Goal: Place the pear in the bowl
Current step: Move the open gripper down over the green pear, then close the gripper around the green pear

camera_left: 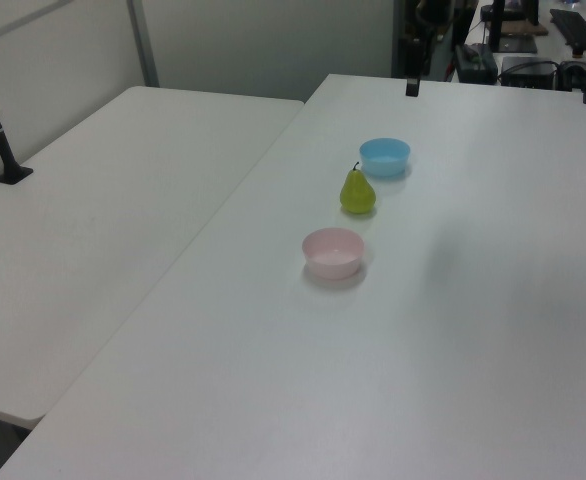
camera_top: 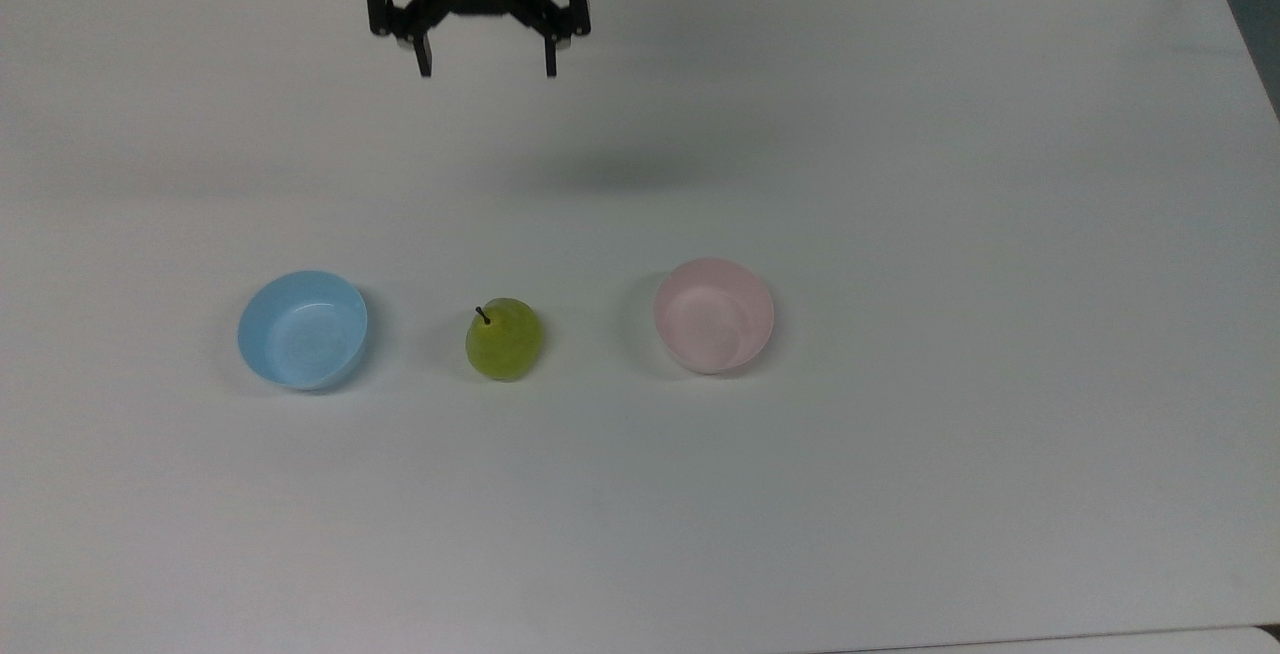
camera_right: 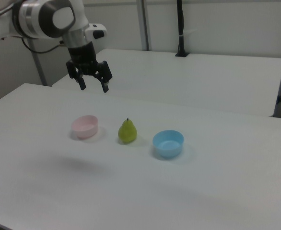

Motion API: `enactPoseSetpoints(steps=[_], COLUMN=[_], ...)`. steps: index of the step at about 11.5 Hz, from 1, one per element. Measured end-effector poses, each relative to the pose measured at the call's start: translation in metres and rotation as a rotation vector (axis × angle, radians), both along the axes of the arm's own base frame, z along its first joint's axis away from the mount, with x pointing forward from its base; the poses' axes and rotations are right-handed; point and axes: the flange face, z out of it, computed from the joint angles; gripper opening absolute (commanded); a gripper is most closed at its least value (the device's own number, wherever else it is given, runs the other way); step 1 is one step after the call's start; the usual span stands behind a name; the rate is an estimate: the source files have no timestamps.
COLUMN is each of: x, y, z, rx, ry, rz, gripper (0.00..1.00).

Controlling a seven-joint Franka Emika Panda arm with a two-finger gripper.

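Yellow-green pear point(camera_top: 505, 339) stands upright on the worktop point(camera_top: 900, 184) between pink bowl point(camera_top: 714, 315) and blue bowl point(camera_top: 302, 330). I see the gripper point(camera_top: 487, 64) well apart, raised, jaws spread and empty.

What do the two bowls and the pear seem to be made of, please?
The pink bowl and the blue bowl look like thin, smooth plastic with a soft sheen inside. The pear has a slightly glossy yellow-green skin; real or imitation cannot be told.

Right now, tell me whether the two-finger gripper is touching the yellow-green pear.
Apart. In the right view the open gripper hangs well above the table, with bare white table between it and the pear.
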Motion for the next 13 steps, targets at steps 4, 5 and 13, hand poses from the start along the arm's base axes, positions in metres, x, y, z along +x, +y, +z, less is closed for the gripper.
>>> enactPoseSetpoints(steps=[4,5,13], x=[0.037,0.047,0.09], y=[-0.004,-0.004,-0.001], z=[-0.051,-0.068,-0.194], rx=[-0.003,-0.003,-0.01], ry=[-0.042,-0.051,-0.041], rz=[-0.003,-0.001,0.011], gripper=[1.0,1.0,1.0])
